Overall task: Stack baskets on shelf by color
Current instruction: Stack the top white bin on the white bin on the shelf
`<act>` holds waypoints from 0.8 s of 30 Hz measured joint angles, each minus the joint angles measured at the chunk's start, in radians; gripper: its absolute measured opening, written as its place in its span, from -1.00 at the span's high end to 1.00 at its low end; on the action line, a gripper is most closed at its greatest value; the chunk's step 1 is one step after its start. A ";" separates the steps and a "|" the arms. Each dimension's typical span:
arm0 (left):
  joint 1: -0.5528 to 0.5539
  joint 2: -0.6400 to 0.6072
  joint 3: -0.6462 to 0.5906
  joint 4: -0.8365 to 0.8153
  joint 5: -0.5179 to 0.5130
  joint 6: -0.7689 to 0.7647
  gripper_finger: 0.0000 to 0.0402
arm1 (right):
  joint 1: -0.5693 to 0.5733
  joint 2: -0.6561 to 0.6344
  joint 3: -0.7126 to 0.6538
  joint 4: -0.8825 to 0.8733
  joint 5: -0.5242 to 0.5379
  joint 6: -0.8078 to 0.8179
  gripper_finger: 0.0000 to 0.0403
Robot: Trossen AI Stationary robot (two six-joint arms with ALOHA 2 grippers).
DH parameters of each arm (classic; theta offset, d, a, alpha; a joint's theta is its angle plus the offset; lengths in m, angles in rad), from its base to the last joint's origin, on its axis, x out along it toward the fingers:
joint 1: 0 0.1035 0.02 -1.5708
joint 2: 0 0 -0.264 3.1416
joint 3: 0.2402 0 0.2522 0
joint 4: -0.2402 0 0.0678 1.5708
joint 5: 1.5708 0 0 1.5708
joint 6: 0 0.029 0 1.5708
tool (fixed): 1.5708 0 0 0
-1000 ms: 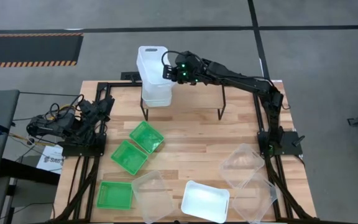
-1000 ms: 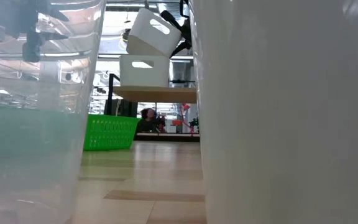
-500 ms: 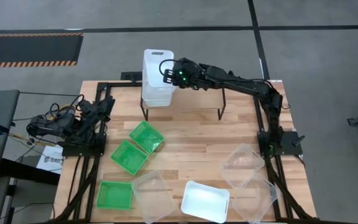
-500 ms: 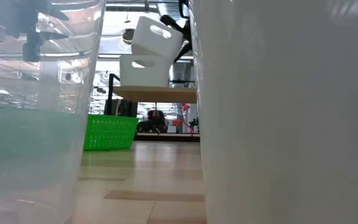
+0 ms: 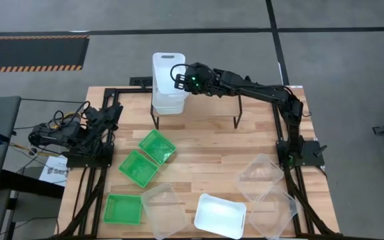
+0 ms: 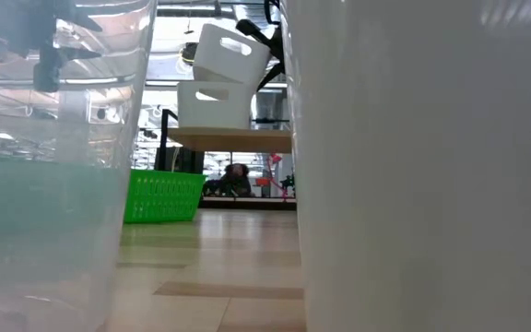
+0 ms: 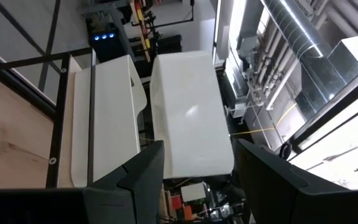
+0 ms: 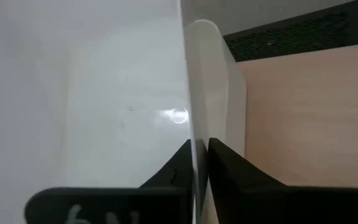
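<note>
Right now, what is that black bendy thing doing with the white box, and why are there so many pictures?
It is a robot with two dark arms. One picture looks down from above, one peeks across the tabletop, and two come from cameras on the wrists. The right gripper has its fingers pinched on the wall of an opaque white plastic tub, tilted on top of another white tub on the small wooden shelf. The left gripper waits at the table's left edge. On the big slatted wooden table lie three bright green tubs, three clear see-through tubs and one more white tub.
</note>
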 joint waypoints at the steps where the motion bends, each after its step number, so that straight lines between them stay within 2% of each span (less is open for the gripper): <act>1: 0.000 0.000 0.000 0.000 0.000 0.000 0.08 | 0.002 0.000 0.000 -0.001 0.000 0.000 0.69; 12: 0.000 0.000 0.000 0.000 -0.001 -0.003 0.08 | 0.010 0.000 0.000 0.000 0.000 -0.023 0.55; 24: 0.000 0.000 0.000 0.000 -0.006 -0.027 0.08 | 0.001 0.000 0.000 0.000 0.019 0.005 0.54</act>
